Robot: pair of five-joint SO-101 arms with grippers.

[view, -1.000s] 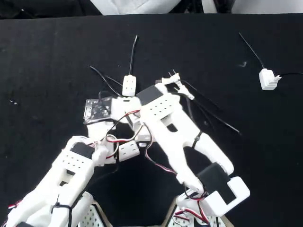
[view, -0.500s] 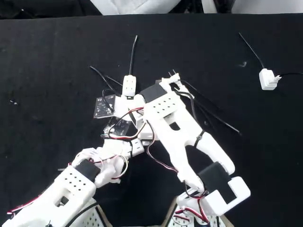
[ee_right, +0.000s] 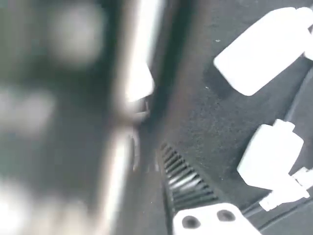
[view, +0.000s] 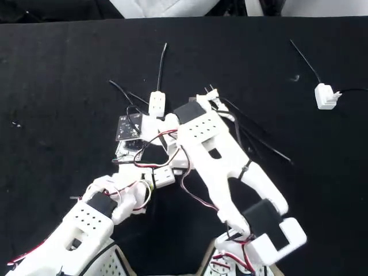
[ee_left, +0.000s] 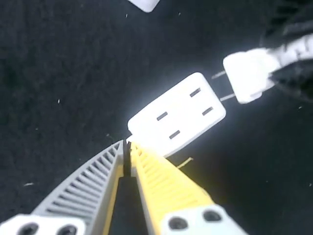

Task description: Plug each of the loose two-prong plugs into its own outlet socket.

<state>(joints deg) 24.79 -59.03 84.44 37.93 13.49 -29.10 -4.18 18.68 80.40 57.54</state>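
Left gripper (ee_left: 126, 148), fingers closed together, sets its tip against a corner of the white slotted plastic outlet block (ee_left: 177, 117), apparently bracing it while a white two-prong plug (ee_left: 247, 76) hovers just short of the slots. The right gripper (view: 206, 100) is closed. A second white plug (view: 326, 96) sits in an outlet block at the high view's upper right.

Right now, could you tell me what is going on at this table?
Two robot arms are set to plug loose plugs into outlets on a black table. The left gripper, fingers closed together, has its tips against one end of a white outlet block. A two-prong plug sits just off the block's other end, with its prongs aimed at the slots but not in them. In the high view the other arm is over the same cluster. Another white plug sits in an outlet block near the table's right side, untouched.
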